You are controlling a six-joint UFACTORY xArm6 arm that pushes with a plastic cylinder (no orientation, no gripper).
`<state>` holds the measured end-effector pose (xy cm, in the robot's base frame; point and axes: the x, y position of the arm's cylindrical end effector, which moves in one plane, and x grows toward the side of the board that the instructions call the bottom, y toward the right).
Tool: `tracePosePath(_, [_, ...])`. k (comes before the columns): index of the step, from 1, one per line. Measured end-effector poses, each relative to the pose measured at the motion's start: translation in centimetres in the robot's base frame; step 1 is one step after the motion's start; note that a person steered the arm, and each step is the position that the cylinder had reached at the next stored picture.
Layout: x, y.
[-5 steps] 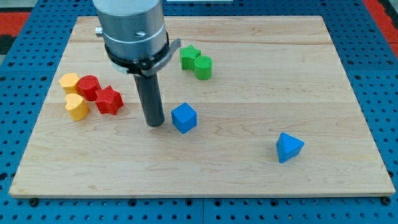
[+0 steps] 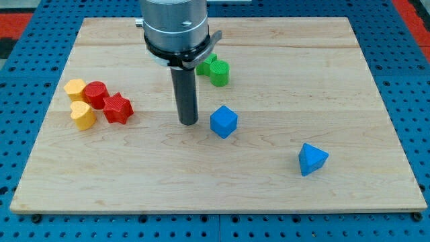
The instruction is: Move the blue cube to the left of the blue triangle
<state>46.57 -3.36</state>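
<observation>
The blue cube [image 2: 224, 122] lies near the middle of the wooden board [image 2: 282, 81]. The blue triangle [image 2: 312, 159] lies to its lower right, well apart from it. My tip [image 2: 189, 123] rests on the board just to the left of the blue cube, with a small gap between them. The rod rises from the tip to the grey arm body [image 2: 175, 27] at the view's top.
A green star and a green cylinder [image 2: 218, 71] sit together right of the rod, the star partly hidden. At the view's left are a yellow hexagon [image 2: 74, 87], a red cylinder [image 2: 95, 93], a red star [image 2: 117, 107] and a yellow heart [image 2: 83, 115].
My tip has moved to the right and slightly up. The blue cube has shifted right and a little up, closer to the blue triangle.
</observation>
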Motion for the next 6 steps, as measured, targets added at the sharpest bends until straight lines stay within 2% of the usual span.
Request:
tracePosePath(1, [1.2,8.4])
tracePosePath(2, [1.2,10.6])
tracePosePath(4, [0.1,10.6])
tracePosePath(5, [-3.3,12.9])
tracePosePath(6, [-0.8,15.0])
